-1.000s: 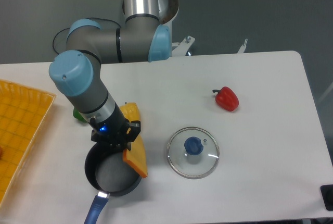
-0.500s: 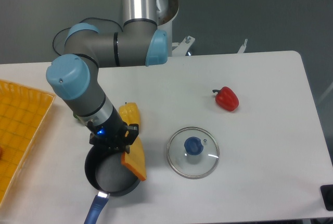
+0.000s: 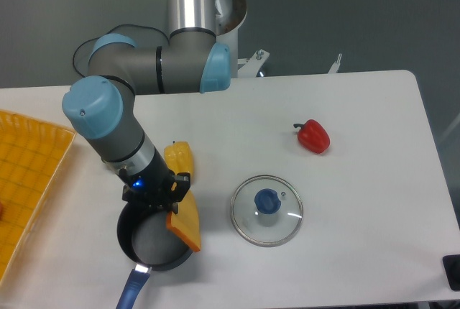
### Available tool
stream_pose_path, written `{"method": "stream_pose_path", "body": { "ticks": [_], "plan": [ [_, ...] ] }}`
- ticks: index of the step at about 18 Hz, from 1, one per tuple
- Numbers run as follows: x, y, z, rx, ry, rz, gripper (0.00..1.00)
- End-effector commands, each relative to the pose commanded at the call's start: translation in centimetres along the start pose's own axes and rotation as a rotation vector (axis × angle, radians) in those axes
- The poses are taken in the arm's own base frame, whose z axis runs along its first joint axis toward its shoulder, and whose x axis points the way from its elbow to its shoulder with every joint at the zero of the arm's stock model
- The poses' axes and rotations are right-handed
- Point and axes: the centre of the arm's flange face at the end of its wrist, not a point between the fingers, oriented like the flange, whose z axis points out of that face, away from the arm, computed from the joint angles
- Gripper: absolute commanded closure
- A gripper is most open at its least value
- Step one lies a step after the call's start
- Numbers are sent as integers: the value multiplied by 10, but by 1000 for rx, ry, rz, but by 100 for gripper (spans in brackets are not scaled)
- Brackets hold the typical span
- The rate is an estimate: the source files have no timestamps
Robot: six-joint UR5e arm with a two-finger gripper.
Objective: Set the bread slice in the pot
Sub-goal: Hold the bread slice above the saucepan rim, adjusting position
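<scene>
Bread slice point(image 3: 185, 226) in front of you, tilted, hanging over right rim of pot point(image 3: 152, 241), lower edge at rim. Gripper point(image 3: 167, 205) clamped on slice's upper end, directly above pot. Pot's blue handle pointing toward table's near edge. Yellow pepper point(image 3: 179, 159) just behind pot, beside arm. Glass lid point(image 3: 267, 210) right of pot, apart. Red pepper point(image 3: 313, 136) further right of pot, toward back. Yellow tray point(image 3: 29, 180) left of pot.
</scene>
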Motion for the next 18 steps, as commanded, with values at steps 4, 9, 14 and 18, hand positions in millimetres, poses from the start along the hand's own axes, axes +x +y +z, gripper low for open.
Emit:
{"method": "stream_pose_path", "body": {
  "ticks": [4,9,14,18],
  "plan": [
    [0,0,0,0,-6,4,93],
    [3,0,7,-10,-6,9,93],
    [17,1,10,-13,-17,27,93],
    [21,2,14,-17,-17,29,93]
  ]
}}
